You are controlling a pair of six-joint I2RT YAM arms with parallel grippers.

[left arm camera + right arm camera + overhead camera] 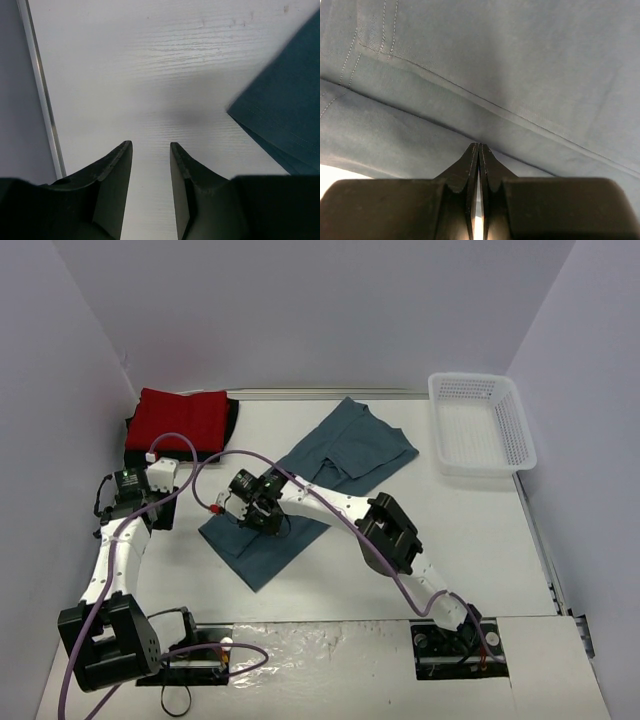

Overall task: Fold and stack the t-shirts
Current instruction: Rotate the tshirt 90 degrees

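**T-shirts: teal one spread on the table, red one stacked on black**

The teal t-shirt point(345, 452) lies partly folded, slantwise in the middle of the table point(470, 530). The red t-shirt point(180, 418) rests folded on the black t-shirt point(232, 420) at the far left corner. The white lattice basket point(478, 381) stands at the far right, well apart from them.

The right pincer point(478, 146) is closed, with its tips at a fold of the teal cloth. I cannot tell if cloth is pinched. The left pincer point(150, 145) is open over bare table, beside the teal hem.
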